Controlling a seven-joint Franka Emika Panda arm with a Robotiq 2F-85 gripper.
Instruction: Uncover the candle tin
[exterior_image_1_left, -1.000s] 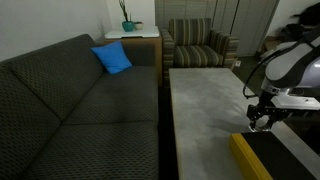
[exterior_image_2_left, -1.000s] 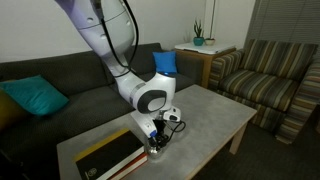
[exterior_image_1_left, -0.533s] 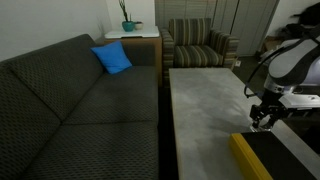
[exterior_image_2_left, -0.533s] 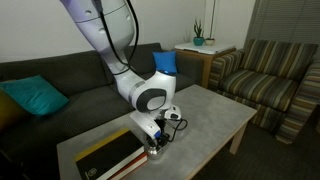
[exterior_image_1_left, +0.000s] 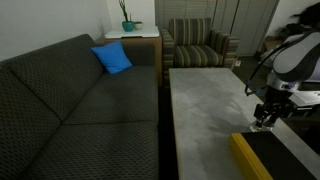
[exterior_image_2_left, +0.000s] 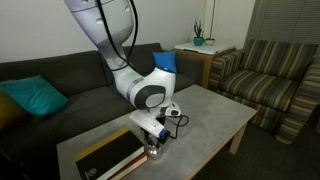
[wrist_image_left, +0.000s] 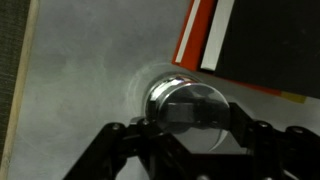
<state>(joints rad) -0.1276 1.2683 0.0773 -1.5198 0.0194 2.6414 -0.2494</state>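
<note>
The candle tin (wrist_image_left: 203, 93) is a round silvery tin with a flat shiny lid. It stands on the grey table next to the corner of the stack of books. In the wrist view it sits right between my fingers. My gripper (wrist_image_left: 186, 124) is closed round it, gripping at the lid. In both exterior views the gripper (exterior_image_1_left: 263, 121) (exterior_image_2_left: 155, 147) points down at the table beside the books, and the tin shows below its fingers. I cannot tell whether the lid is clear of the tin.
The stack of books, black on top with a yellow edge, lies right beside the gripper. The grey coffee table (exterior_image_1_left: 200, 110) (exterior_image_2_left: 212, 115) runs along a dark sofa (exterior_image_1_left: 80, 110). A striped armchair (exterior_image_2_left: 270, 80) stands past the table's end.
The arm has risen slightly, and the gripper has stayed closed over the same spot beside the books.
</note>
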